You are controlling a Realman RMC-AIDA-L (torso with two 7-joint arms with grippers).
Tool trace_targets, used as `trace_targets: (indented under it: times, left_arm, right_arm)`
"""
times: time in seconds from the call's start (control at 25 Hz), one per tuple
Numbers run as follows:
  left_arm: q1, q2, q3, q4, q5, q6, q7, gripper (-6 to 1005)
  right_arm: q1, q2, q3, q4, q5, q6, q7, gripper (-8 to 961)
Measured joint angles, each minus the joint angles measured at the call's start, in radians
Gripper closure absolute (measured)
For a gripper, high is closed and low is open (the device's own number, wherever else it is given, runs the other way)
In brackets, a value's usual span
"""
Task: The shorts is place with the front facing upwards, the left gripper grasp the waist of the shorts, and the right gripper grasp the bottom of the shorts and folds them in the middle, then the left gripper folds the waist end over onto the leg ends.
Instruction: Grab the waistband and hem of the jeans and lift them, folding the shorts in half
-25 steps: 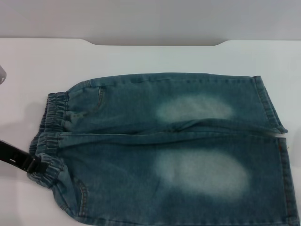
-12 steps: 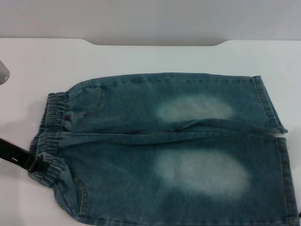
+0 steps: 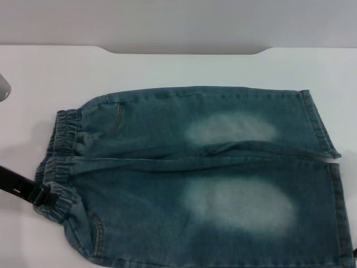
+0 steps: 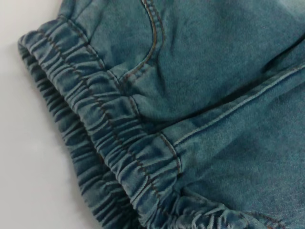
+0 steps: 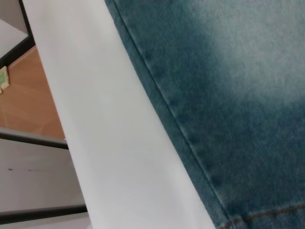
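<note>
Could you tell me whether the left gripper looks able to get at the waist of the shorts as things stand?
Yes. The left gripper is already at the near corner of the waist, which lies flat on the white table with nothing over it; it has a hold there.

Head view: taken from above, facing forward and down; the whole shorts (image 3: 201,173) on the table (image 3: 44,72) are covered. Left wrist view: held close over the waist (image 4: 109,143). Right wrist view: held close over a seam by the table edge. The shorts are shared by all three.
</note>
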Motion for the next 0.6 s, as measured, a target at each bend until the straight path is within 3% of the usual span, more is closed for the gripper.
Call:
trace_targets:
  times: [0.6]
  left_arm:
    - [0.001, 0.0, 0.029, 0.0, -0.002, -0.003, -0.014, 944]
  right_arm:
    - [0.014, 0.0, -0.012, 0.026, 0.01, 0.032, -0.001, 455]
